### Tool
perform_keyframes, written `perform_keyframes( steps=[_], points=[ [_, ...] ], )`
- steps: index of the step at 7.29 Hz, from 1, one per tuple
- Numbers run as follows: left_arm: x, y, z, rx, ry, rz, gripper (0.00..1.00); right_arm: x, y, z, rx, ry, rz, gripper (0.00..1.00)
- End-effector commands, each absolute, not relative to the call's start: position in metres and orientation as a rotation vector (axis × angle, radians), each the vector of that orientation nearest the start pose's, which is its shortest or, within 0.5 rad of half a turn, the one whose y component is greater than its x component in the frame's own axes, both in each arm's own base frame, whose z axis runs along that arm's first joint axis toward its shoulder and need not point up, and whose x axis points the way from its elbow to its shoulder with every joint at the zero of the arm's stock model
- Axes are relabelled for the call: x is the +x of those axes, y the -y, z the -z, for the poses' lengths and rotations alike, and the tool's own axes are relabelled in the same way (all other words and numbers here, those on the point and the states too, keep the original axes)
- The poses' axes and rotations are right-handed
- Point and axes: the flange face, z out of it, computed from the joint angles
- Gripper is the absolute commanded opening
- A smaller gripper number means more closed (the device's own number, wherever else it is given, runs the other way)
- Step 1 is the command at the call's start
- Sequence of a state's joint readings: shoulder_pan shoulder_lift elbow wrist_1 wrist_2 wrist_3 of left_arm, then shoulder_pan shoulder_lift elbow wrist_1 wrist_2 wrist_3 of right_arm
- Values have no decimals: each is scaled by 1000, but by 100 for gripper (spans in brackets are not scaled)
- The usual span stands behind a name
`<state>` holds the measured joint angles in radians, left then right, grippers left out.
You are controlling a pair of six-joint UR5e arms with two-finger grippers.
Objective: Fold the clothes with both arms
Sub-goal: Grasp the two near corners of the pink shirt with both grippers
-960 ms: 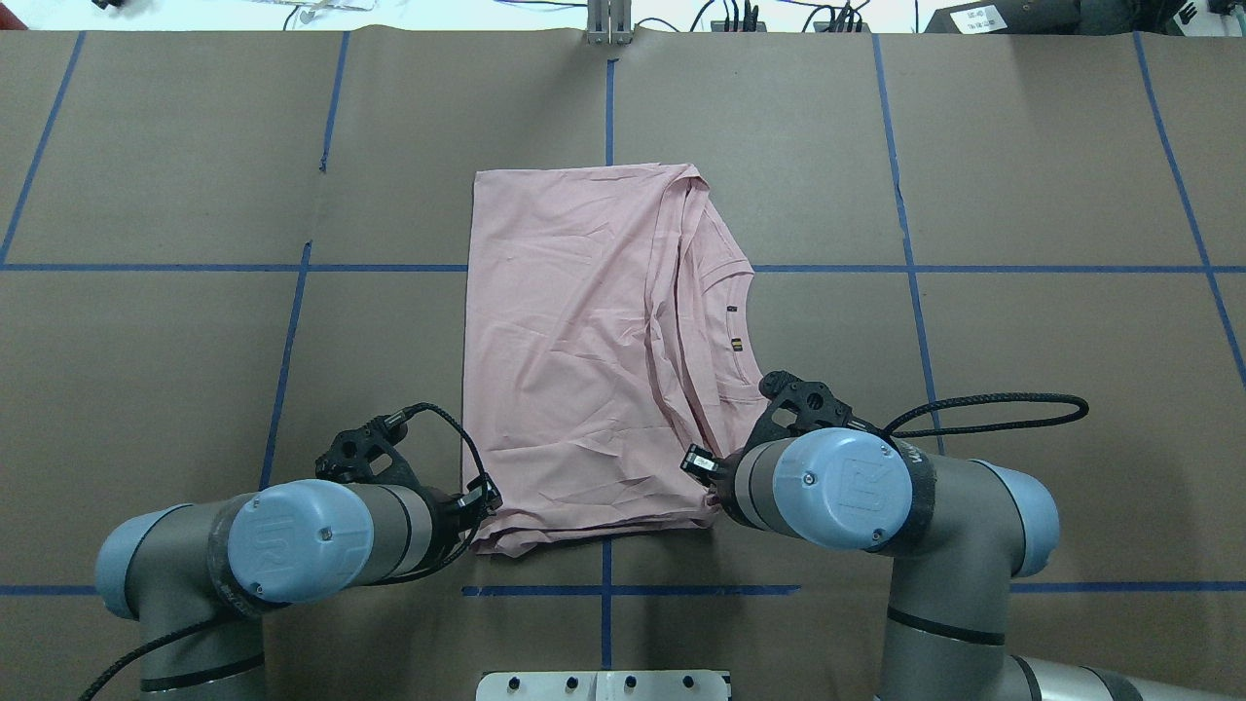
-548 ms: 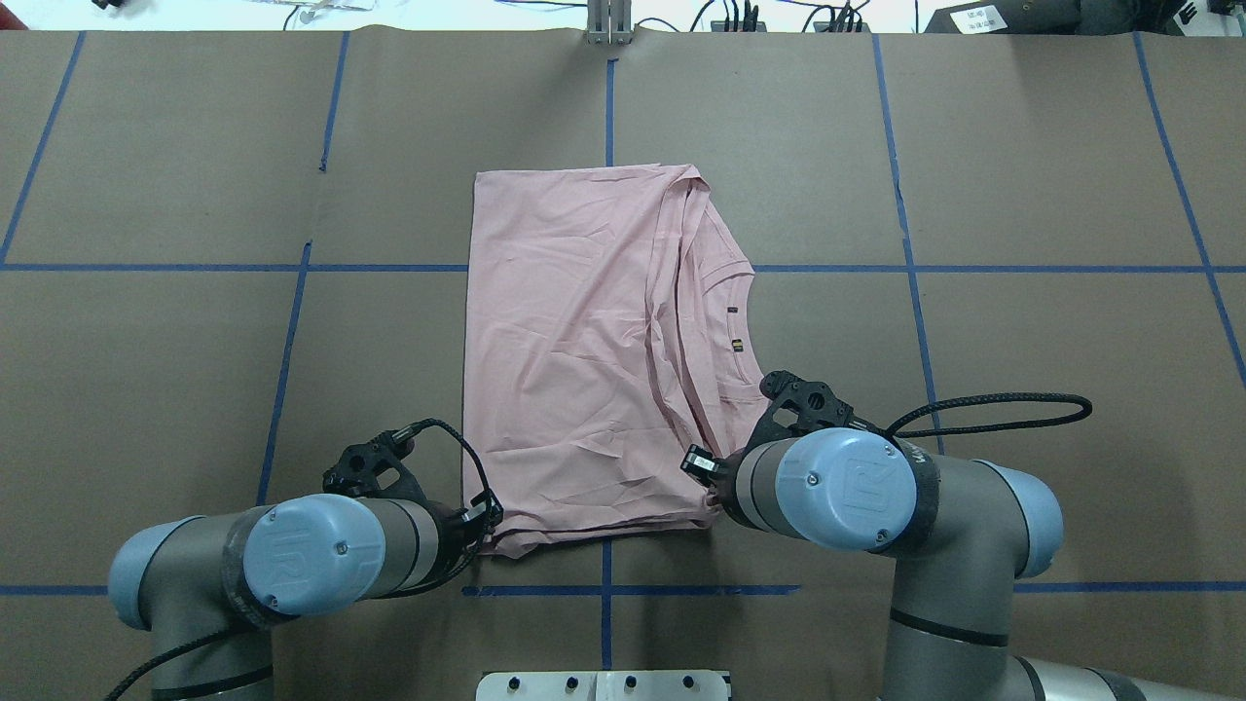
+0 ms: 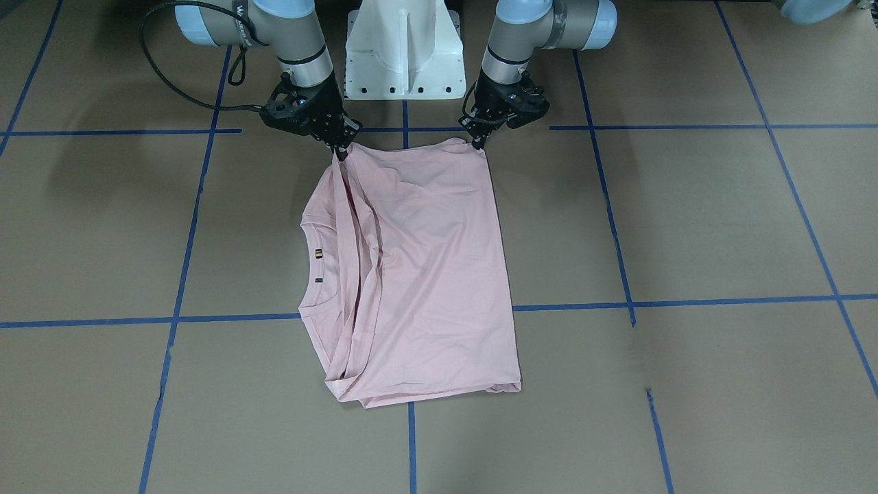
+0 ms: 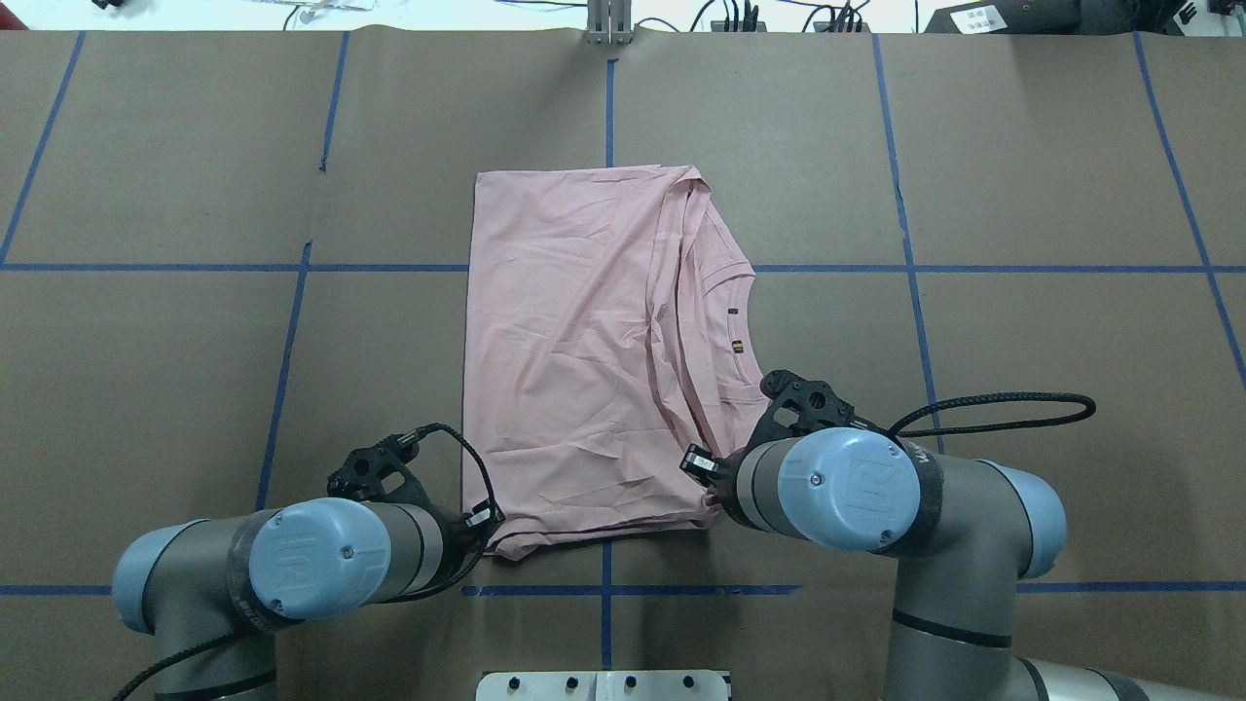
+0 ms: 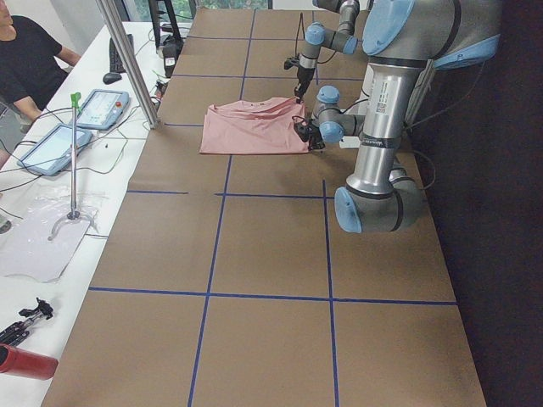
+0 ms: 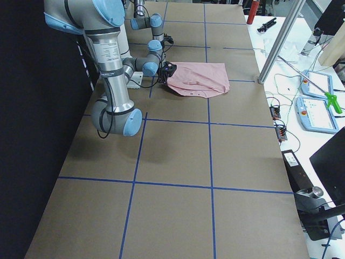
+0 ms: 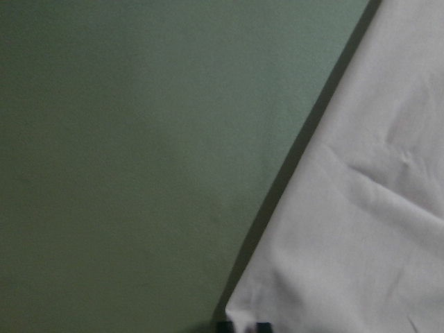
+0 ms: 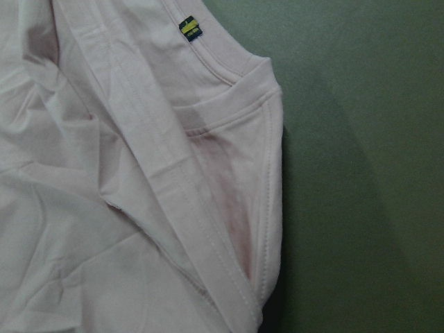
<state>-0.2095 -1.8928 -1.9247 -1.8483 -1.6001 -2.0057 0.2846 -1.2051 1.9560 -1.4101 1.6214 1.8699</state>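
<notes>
The pale pink T-shirt [image 4: 574,350] lies folded lengthwise in the middle of the table, its ribbed collar [image 4: 745,321] on my right side. The dog print and lettering are hidden. My left gripper [image 3: 477,142] is shut on the shirt's near left corner, and the left wrist view shows that corner [image 7: 243,322] at the fingertips. My right gripper [image 3: 339,152] is shut on the near right corner, by the folded sleeve edges [image 8: 208,243]. In the overhead view both grippers sit mostly under their wrists. The shirt also shows in the front view [image 3: 425,274].
The white pedestal base [image 3: 405,48] stands just behind both grippers. Blue tape lines [image 4: 605,584] grid the brown table. A metal post [image 5: 127,59], tablets [image 5: 102,106] and a seated person [image 5: 25,59] are on the far side.
My left arm has shifted a little to the right and back toward the base, and the shirt's near left corner has moved with it. The right arm has barely moved.
</notes>
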Motion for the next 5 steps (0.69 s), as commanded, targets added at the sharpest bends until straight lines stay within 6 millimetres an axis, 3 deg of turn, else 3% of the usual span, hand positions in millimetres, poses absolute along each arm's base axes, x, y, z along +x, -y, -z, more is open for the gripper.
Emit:
perform_keyframes(
  steps=[1, 2, 3, 4, 5],
  points=[
    [504, 243, -259, -139, -995, 577, 0, -510, 283, -268, -55, 939, -521, 0],
    [461, 233, -219, -151, -1005, 585, 0, -477, 267, -262, -67, 975, -515, 0],
    [432, 218, -194, -201, -995, 609, 0, -428, 241, -248, -100, 1033, -521, 0],
    [433, 216, -175, -229, -1025, 614, 0, -396, 235, -218, -115, 1087, -526, 0],
    [439, 227, -175, -204, -1021, 622, 0, -396, 254, -209, -109, 1092, -550, 0]
  ],
)
